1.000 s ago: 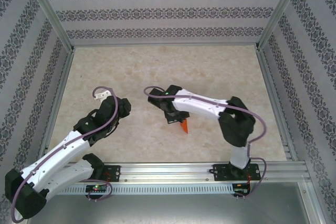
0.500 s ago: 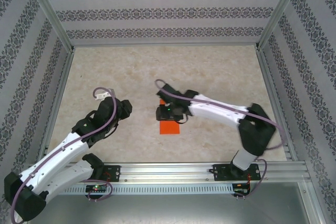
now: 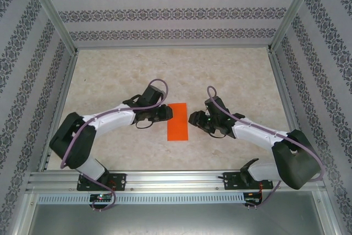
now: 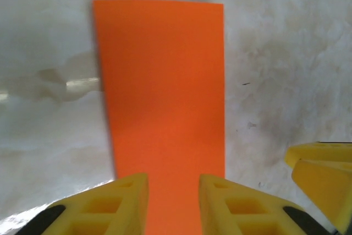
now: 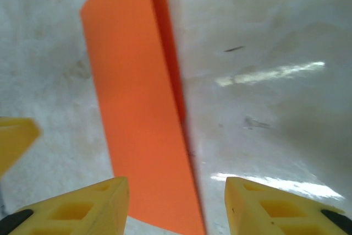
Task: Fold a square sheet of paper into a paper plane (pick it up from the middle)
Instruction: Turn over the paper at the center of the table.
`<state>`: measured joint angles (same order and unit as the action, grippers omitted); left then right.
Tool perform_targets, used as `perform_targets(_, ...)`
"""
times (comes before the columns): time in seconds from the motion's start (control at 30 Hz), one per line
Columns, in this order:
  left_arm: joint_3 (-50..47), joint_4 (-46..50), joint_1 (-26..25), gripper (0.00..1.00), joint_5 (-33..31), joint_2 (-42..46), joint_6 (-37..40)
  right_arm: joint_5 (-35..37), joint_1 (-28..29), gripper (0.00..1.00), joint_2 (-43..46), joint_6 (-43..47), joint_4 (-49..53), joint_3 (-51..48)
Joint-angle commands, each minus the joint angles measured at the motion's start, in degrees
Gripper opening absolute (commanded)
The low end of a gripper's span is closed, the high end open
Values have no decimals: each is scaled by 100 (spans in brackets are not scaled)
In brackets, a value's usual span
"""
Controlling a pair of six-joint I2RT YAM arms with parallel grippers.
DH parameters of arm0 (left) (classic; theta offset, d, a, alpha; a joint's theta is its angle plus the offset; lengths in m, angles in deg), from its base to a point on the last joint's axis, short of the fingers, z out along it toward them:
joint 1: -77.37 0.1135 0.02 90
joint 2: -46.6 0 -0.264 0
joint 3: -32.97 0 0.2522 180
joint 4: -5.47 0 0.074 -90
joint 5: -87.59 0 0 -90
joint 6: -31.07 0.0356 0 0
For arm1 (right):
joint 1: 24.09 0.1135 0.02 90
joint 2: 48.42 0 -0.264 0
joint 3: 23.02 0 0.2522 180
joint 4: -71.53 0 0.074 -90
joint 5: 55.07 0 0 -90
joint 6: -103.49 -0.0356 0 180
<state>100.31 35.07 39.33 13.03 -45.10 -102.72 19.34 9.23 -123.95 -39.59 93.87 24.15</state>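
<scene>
Left end effector (image 3: 166, 113): low over the table, just beside the strip's left edge. Its jaws stand at a narrow gap and hold nothing; in the left wrist view I see orange through the gap.
Right end effector (image 3: 192, 118): just beside the strip's right edge, facing the left one. Its jaws are about half open and empty.
Square sheet of paper (image 3: 177, 121): lies flat on the table (image 3: 231, 70) between the two end effectors, as a long narrow strip running away from the bases.
Done: I judge the first half-fold made (the right wrist view shows two layers along one long edge).
Left: nose corners, wing folds and centre crease. Most of the work remains.
Change: a second ago the right end effector held the orange paper off the table, and the left arm sat well off to the left. Now the paper is released and lies flat, and the left arm has swung in beside it.
</scene>
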Motion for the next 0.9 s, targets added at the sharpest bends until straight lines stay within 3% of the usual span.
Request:
perform_targets(0.0, 380, -42, -104, 28, 353, -415, 170, -415, -14, 49, -162, -142, -831, -93)
perform_targets(0.27, 777, 396, -131, 20, 161, -1037, 198, -721, 11, 47, -888, -60, -1165, 104)
perform_targets(0.87, 575, 218, -134, 20, 72, -1298, 84, -945, 103, 46, -1435, 40, -1234, 263)
